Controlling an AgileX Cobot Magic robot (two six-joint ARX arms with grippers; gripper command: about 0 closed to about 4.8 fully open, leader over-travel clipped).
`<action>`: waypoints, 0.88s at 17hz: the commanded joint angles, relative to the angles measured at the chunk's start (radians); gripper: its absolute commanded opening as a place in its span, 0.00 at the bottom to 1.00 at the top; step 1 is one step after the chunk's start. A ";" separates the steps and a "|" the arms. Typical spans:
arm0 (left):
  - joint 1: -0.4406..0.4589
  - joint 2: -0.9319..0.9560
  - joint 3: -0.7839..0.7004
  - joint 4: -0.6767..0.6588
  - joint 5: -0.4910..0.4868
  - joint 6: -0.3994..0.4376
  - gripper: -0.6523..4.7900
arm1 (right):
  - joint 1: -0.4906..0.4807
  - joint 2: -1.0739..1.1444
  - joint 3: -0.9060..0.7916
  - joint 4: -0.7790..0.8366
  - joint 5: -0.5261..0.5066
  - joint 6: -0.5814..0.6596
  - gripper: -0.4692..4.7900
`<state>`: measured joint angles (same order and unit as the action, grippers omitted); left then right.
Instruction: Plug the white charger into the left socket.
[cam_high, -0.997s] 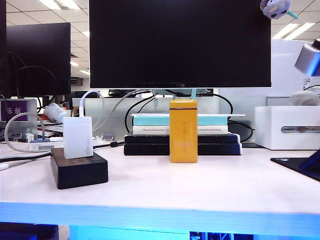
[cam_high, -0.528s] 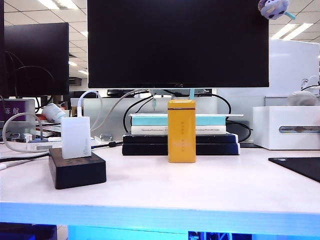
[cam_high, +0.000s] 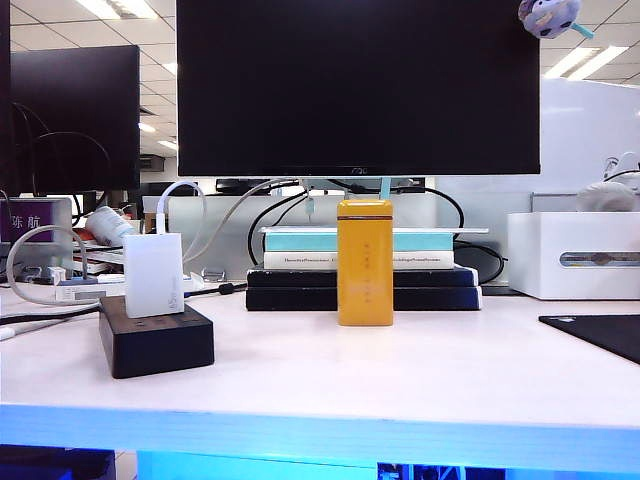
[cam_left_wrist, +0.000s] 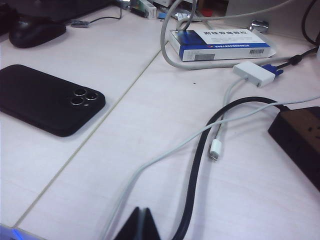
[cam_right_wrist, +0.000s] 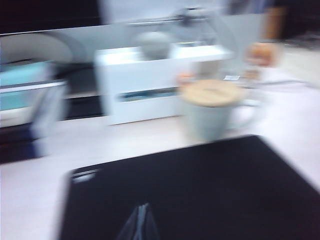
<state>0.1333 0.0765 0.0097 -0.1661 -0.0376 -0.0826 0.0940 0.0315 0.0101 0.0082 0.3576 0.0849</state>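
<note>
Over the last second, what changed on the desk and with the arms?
The right arm left the exterior view's right edge; its pincer is shut over the black mat. The charger stays upright on the black strip, the left pincer shut.

The exterior camera is sitting low at the front edge of the desk (cam_high: 420, 380), facing level across it toward the monitor (cam_high: 358, 85), with the black power strip (cam_high: 156, 335) near on its left. The left wrist camera is looking steeply down from close above the desk beside that strip (cam_left_wrist: 300, 135), over the left hand (cam_left_wrist: 141, 226). The right wrist camera, blurred, is looking low over the black mat (cam_right_wrist: 190, 190) toward the white box (cam_right_wrist: 155, 82), also seen in the exterior view (cam_high: 574, 255), above the right hand (cam_right_wrist: 141, 223).
</note>
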 joint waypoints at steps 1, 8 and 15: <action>0.000 -0.023 0.000 -0.008 -0.003 -0.001 0.12 | -0.117 -0.028 -0.009 0.023 0.003 0.000 0.09; -0.065 -0.073 0.000 0.039 -0.011 0.000 0.12 | -0.211 -0.027 -0.009 0.015 0.006 0.000 0.09; -0.237 -0.073 0.000 0.039 0.000 0.000 0.12 | -0.207 -0.027 -0.009 -0.115 -0.155 0.000 0.09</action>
<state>-0.1032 0.0055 0.0082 -0.1383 -0.0414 -0.0826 -0.1169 0.0029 0.0097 -0.0811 0.2821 0.0856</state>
